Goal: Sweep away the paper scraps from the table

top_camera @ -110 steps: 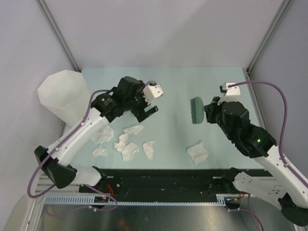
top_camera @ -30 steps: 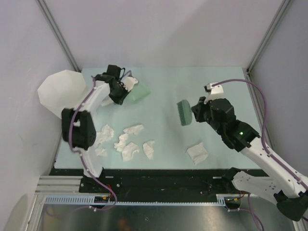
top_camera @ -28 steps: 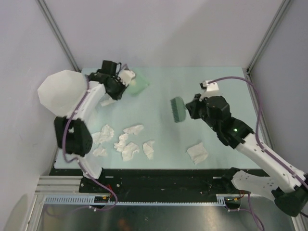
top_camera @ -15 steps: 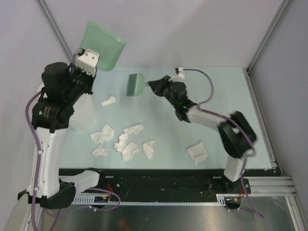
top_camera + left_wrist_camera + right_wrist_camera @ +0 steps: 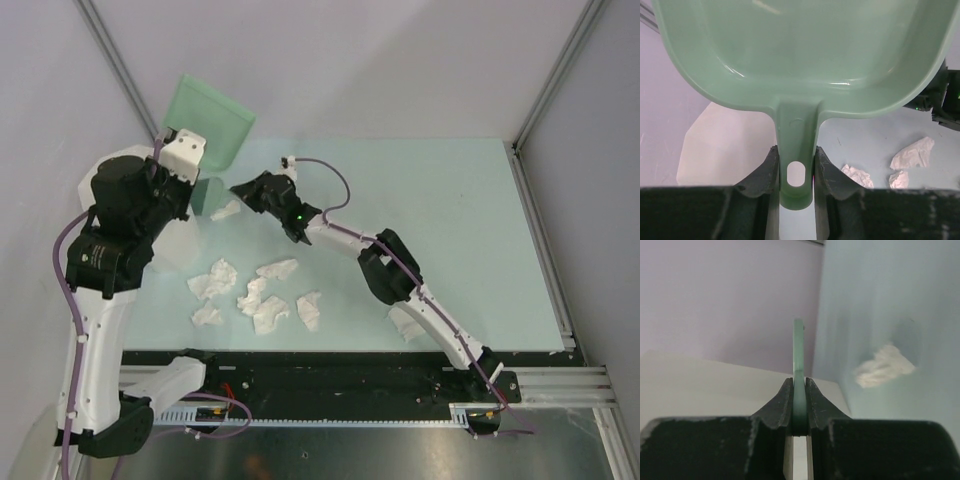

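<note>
The left tool (image 5: 796,169) is clamping tight on the handle of the green dustpan (image 5: 208,112) and holding it high over the far left corner, above the white bin (image 5: 725,150). The wrist view is showing nothing inside the pan. By the look of it, the pan is being parked up there so the arm below has room to work.

The right arm is stretching all the way across to the far left. The right tool (image 5: 799,390) is pinching the green brush (image 5: 212,192), which is showing edge-on from the wrist, a firm hold that suits a sideways drag. A stray scrap (image 5: 228,210) is lying just beside the brush, near the bin, and that is probably the first target.

The main bunch of paper scraps (image 5: 270,312) is sitting at the near left of the worktop (image 5: 450,200), well apart from the brush. One more wad (image 5: 410,322) is lying near right, partly under the right arm. The job is looking barely started, and light tissue may flick away rather than slide.
</note>
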You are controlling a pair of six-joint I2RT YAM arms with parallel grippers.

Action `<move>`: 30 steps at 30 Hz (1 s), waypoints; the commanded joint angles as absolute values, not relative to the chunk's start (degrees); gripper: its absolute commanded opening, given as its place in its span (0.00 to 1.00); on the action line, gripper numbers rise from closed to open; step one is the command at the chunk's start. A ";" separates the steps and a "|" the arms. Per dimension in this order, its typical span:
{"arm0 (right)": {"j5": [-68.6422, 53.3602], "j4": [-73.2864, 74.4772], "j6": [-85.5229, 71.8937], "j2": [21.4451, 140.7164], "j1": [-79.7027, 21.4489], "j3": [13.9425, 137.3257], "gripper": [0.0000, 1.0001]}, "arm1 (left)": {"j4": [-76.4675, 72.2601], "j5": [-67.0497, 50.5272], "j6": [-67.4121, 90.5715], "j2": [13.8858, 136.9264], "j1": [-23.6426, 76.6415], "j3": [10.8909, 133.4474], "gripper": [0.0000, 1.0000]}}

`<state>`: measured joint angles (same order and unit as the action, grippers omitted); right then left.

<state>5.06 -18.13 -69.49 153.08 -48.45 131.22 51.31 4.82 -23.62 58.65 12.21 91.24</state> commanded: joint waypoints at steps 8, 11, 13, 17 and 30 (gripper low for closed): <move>13.43 -7.10 -73.66 142.24 -46.59 111.94 0.00 | 50.10 6.06 -25.58 54.76 12.39 90.53 0.00; 16.87 -11.34 -69.44 129.50 -45.10 94.61 0.00 | 50.10 5.63 -25.49 54.58 12.39 90.35 0.00; 14.77 -12.83 -67.25 121.32 -43.95 83.79 0.00 | 50.01 5.54 -25.66 54.49 12.39 90.26 0.00; 11.08 -8.62 -62.50 108.57 -40.09 71.04 0.00 | 50.01 6.33 -26.19 54.06 12.39 89.91 0.00; 0.80 -20.03 -44.74 94.29 -49.11 69.69 0.00 | 50.01 8.79 -25.22 53.79 12.39 92.19 0.00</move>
<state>6.37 -12.38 -51.31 93.10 -43.27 65.80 51.57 6.26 -25.69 53.82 12.21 89.65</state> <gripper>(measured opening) 0.108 0.273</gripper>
